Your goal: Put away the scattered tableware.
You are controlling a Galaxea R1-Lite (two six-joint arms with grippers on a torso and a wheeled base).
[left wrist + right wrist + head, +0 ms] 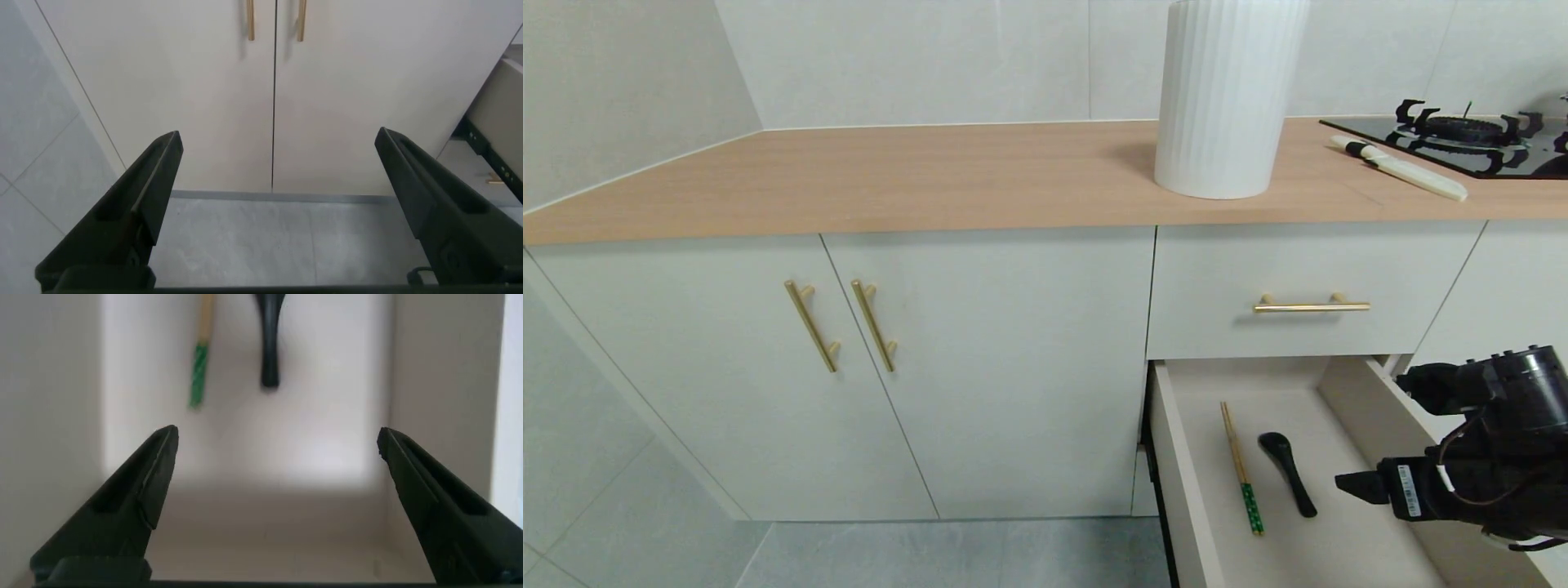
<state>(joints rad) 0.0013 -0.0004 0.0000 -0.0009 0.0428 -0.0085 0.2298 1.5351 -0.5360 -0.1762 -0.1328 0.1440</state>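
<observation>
Left end effector (278, 139) and right end effector (278, 437) spread empty; chopsticks (1241, 469), spoon (1288, 472) in drawer (1176, 465)

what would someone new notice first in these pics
Probably the open drawer low on the right, with chopsticks and a black spoon lying side by side inside and the right gripper open over it. Next, the tall white ribbed container on the wooden countertop, with a knife nearby by the stove.

I read the countertop (890, 175) as matt wood-grain and the drawer handle (1311, 307) as brushed brass-coloured metal. The hob (1462, 151) is glossy black glass. The matt, smooth drawer (1180, 465) holds wooden chopsticks (1241, 467) with green-painted ends and a glossy black spoon (1290, 474).
</observation>
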